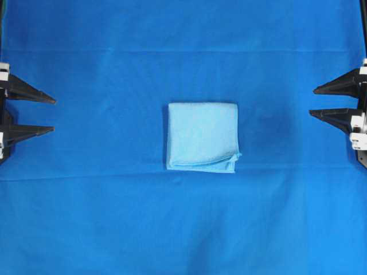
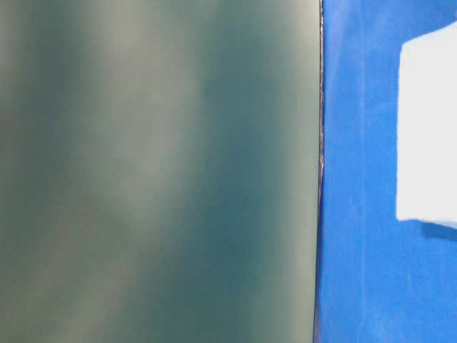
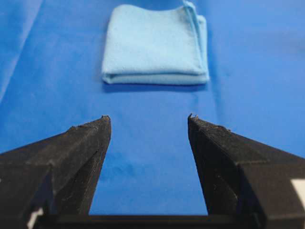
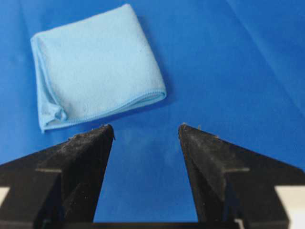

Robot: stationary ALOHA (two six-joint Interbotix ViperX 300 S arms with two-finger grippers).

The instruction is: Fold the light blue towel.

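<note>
1. The table carries a deep royal-blue sheet (image 1: 86,217) that covers everything the overhead view shows, from the far edge to the near edge.
2. The sheet lies mostly flat, with faint straight crease lines running left to right, one toward the far side and one nearer, just past the near edge of the folded cloth.
3. The light blue towel (image 1: 202,136) lies folded into a small, roughly square stack at the middle of the sheet, well apart from both arms.
4. Its layers line up along the far and left sides; at the near right corner (image 1: 234,157) the layers splay a little and one tip sticks out.
5. The left pincer (image 1: 51,114) sits at the left edge of the overhead view, its two black fingers spread wide and holding nothing, tips pointing toward the towel.
6. From the left wrist view the towel (image 3: 155,45) lies beyond the open fingertips (image 3: 102,126), with bare sheet between them.
7. The right pincer (image 1: 314,102) sits at the right edge, fingers likewise wide apart and empty.
8. In the right wrist view the towel (image 4: 95,67) lies up and to the left of the fingertips (image 4: 107,133), not touching them.
9. The table-level view is mostly filled by a blurred grey-green surface (image 2: 157,171); on its right a strip of blue sheet and a pale patch show, too blurred to read further
</note>
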